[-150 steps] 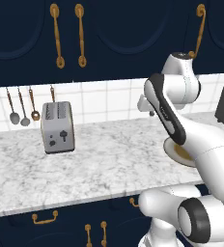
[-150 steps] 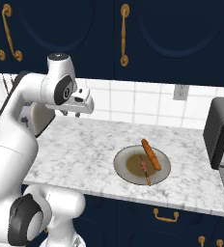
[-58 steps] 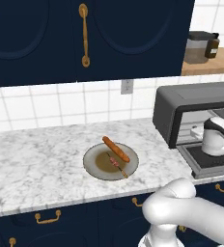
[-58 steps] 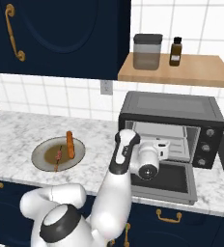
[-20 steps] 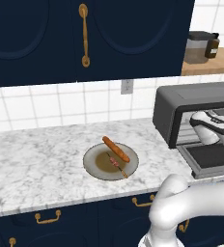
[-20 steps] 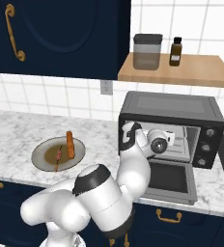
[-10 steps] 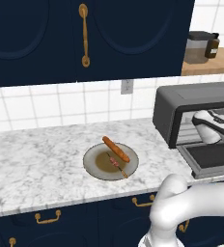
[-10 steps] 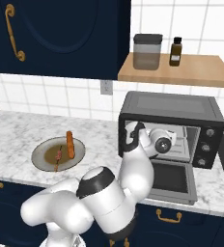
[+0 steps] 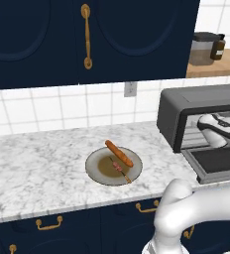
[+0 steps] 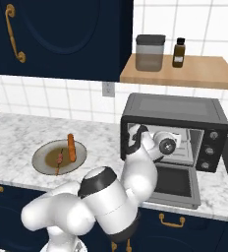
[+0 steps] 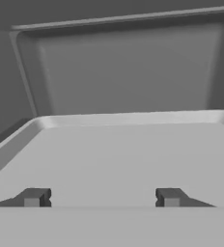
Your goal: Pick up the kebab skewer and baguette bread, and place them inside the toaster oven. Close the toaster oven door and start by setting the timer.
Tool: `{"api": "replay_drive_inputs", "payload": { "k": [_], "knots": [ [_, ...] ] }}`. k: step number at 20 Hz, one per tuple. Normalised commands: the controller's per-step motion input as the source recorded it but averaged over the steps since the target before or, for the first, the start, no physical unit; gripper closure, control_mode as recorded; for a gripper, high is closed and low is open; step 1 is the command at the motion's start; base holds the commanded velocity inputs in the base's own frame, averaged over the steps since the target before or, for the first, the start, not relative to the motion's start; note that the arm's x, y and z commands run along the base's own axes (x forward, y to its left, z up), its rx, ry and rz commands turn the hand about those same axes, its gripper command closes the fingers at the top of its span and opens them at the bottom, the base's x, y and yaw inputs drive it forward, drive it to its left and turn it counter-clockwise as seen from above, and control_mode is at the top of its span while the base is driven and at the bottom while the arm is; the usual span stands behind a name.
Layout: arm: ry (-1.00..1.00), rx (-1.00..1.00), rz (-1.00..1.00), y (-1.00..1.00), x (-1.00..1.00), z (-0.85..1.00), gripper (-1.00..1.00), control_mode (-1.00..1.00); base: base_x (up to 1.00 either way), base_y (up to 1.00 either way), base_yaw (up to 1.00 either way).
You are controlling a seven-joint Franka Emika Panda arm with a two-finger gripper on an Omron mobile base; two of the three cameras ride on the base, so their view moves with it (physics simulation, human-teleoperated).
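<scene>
Reaching into the toaster oven at centre right, the fingers are seen spread wide, empty. The baguette and kebab skewer lie on the plate; the toaster oven door is cut off by the frame's right edge.

Toaster oven cut off by right edge in left base view; robot arm covers part of its opening. Toaster oven door partly hidden behind arm in right base view.

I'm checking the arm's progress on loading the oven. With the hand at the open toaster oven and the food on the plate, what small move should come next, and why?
Probably pull the gripper back out of the toaster oven: its jaws stand apart with nothing between them, while the kebab skewer and baguette lie on the plate.
</scene>
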Motion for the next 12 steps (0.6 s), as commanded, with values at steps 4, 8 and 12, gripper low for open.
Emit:
{"api": "replay_drive_inputs", "payload": {
  "k": [4, 8, 12],
  "knots": [
    [0.17, -0.04, -0.01, 0.0, -0.36, -0.4, -1.0, -1.0, 0.0, 0.0, 0.0],
    [0.16, -0.02, -0.05, 0.0, -0.73, -0.47, -1.0, -1.0, 0.0, 0.0, 0.0],
    [0.18, 0.0, -0.04, 0.0, -0.97, -0.41, -1.0, -1.0, 0.0, 0.0, 0.0]
  ]
}}
